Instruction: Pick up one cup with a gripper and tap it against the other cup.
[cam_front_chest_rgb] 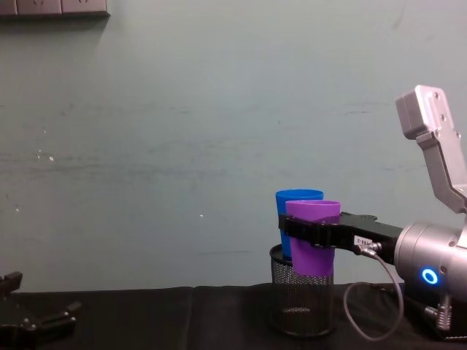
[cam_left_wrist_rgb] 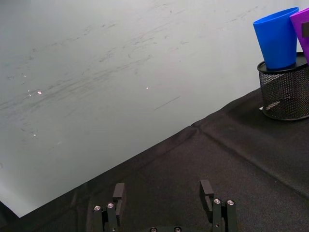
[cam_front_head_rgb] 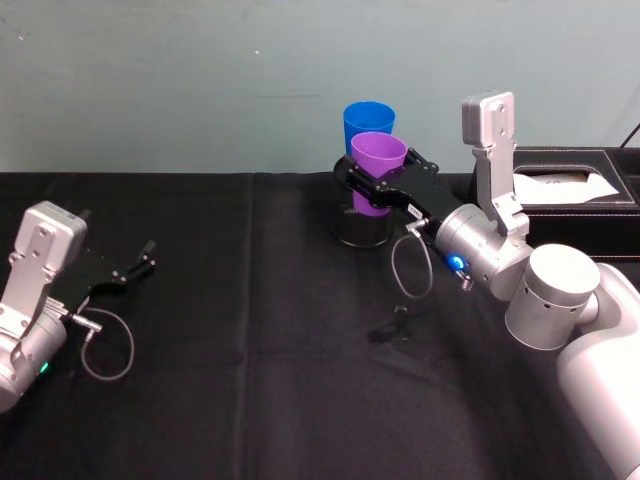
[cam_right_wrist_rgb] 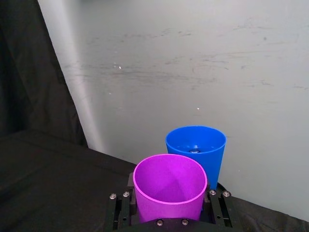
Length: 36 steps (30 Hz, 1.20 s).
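The black mesh holder (cam_front_head_rgb: pixel 358 230) stands on the black-draped desk (cam_front_head_rgb: pixel 250 330) near its far edge. The blue cup (cam_front_head_rgb: pixel 368 122) stands upright in it, base down in the holder's mouth and most of its body rising above the rim. From the right wrist view the purple cup shows a smooth bare inside, and something small and shiny shows inside the blue one.

The purple cup (cam_front_head_rgb: pixel 378 152) is held upright and mouth up in the air on the near side of the holder, just in front of the blue cup. Its rim sits a little lower than the blue rim, and its base hangs below the holder's rim line. The two cups overlap in the head, chest and right wrist views, and I cannot tell whether they actually touch.

The right gripper (cam_front_head_rgb: pixel 383 178) reaches in from the holder's right and is closed around the purple cup's middle, one slim black finger on each side of it.

The left gripper (cam_front_head_rgb: pixel 135 268) is well to the holder's left, low over the desk, with its fingers (cam_left_wrist_rgb: pixel 118 189) spread apart and nothing between them.

A black box (cam_front_head_rgb: pixel 560 165) lies to the holder's right, with something white at its top opening.
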Tool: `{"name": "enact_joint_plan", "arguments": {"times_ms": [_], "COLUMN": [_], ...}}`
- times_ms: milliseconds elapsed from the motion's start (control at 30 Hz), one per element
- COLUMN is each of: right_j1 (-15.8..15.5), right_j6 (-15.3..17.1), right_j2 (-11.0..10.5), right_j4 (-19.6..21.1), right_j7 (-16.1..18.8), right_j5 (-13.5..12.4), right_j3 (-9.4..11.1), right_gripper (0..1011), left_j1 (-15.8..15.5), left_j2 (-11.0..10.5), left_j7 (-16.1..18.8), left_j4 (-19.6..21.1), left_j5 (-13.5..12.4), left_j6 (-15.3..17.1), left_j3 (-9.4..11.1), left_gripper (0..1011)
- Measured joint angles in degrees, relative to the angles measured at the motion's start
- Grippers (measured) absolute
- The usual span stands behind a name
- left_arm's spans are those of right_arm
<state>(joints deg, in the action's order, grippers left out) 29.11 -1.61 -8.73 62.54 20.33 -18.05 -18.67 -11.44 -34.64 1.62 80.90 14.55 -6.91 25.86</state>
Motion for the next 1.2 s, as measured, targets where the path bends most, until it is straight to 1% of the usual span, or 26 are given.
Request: {"name": "enact_joint_plan", "arguments": {"times_ms": [1200], "right_j1": [0.0], "right_j6": [0.0], "right_j2": [0.0], "right_j4": [0.0], "right_j7": [0.0], "right_j5": [0.0], "right_j3": [0.0], "right_gripper": [729], "left_j1": [0.0], "left_j2": [0.0], "left_j7": [0.0], "left_j4": [0.0], "left_j5": [0.0], "left_j6": [0.0], "left_j3": [0.0], "left_gripper": [1000]}}
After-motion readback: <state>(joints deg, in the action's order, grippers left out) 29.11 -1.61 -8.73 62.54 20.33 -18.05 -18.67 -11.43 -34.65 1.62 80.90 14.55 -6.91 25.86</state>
